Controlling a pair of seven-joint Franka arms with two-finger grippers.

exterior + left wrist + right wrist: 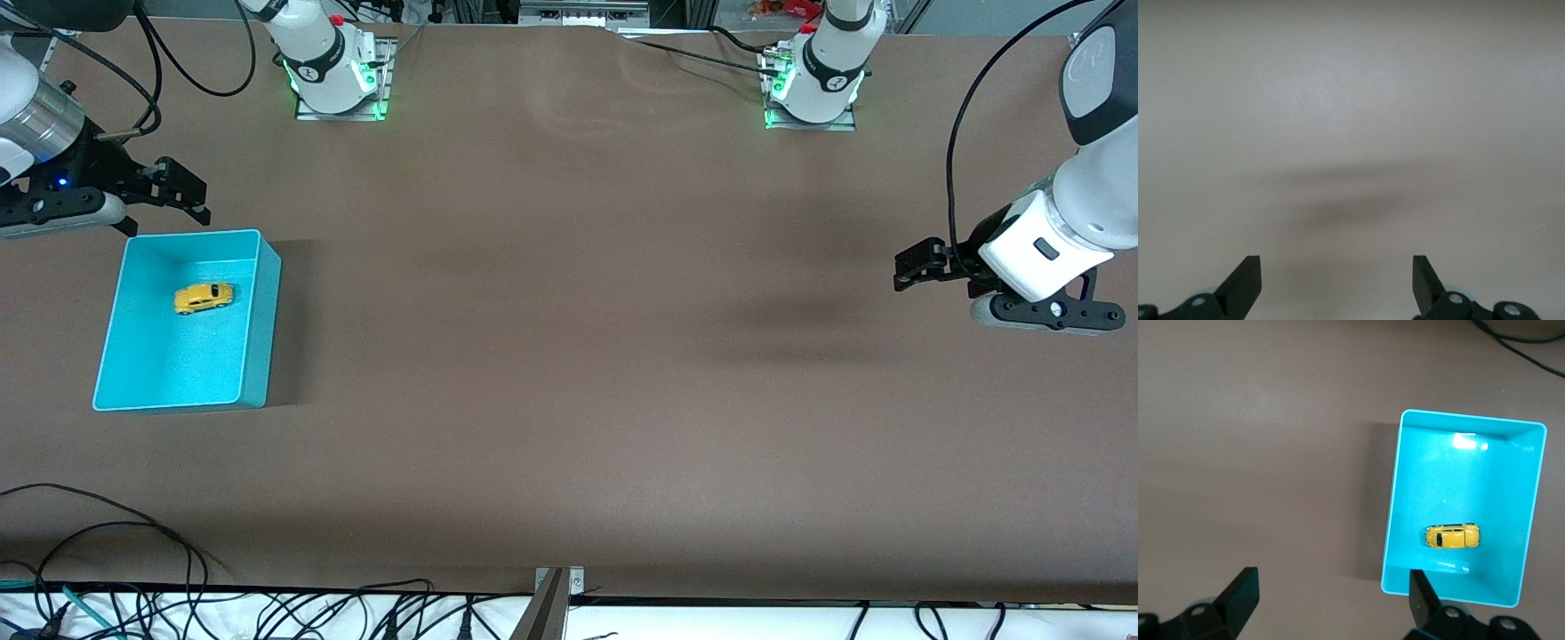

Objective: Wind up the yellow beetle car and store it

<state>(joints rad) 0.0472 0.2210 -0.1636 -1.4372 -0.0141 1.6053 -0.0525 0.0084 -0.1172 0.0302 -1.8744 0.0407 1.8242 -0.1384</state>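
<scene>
Seen from the front camera, a yellow beetle car (204, 298) sits on its wheels inside a turquoise bin (258, 329) on the brown table (569, 356), toward the right arm's end. The right gripper (182, 197) hangs in the air by the bin's edge nearest the robot bases. The left gripper (916, 267) hangs over bare table at the left arm's end. The left wrist view shows its two fingers (1245, 283) spread apart above empty tabletop. The right wrist view shows its fingers (1241, 595) apart too, with the bin (1395, 520) and car (1453, 536) below.
</scene>
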